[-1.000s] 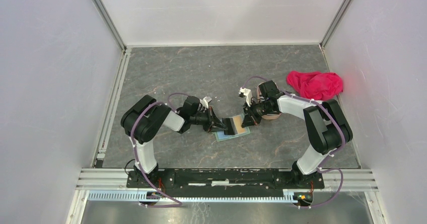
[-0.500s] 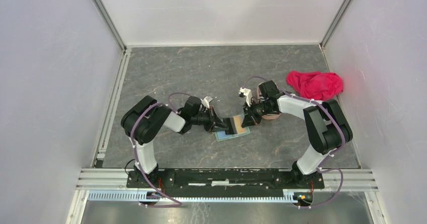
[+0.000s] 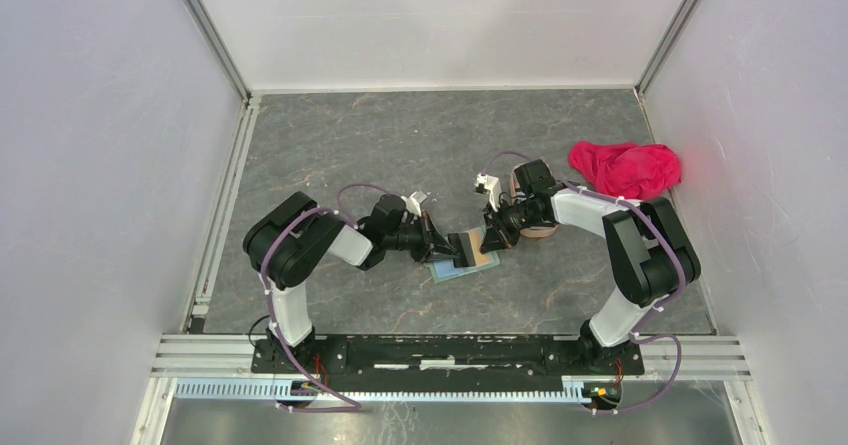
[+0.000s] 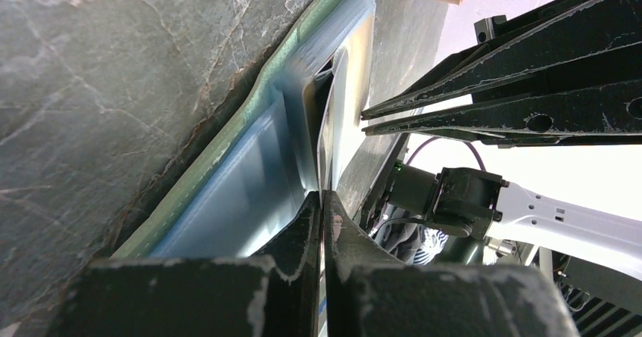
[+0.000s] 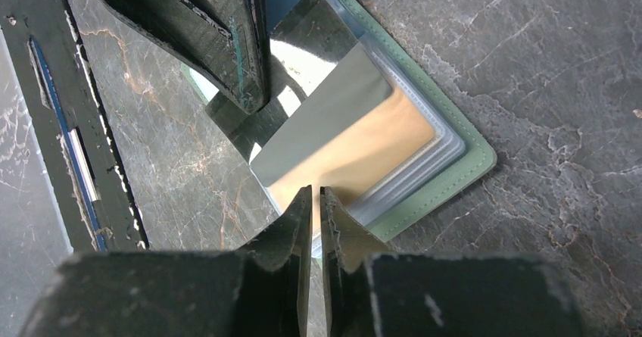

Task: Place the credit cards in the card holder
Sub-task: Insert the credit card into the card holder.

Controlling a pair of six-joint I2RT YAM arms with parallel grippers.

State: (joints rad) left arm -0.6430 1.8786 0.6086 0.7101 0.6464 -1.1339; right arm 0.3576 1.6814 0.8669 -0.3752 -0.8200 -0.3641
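Green card holder lies open on the grey bench, with the left end effector and right end effector meeting above it. Left wrist: fingers closed on a tilted card. Right wrist: fingers nearly together, over the tan card in the holder.

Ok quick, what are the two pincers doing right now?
Left pincer: closed, pinching the dark credit card.
Right pincer: closed, over the tan card in the card holder.
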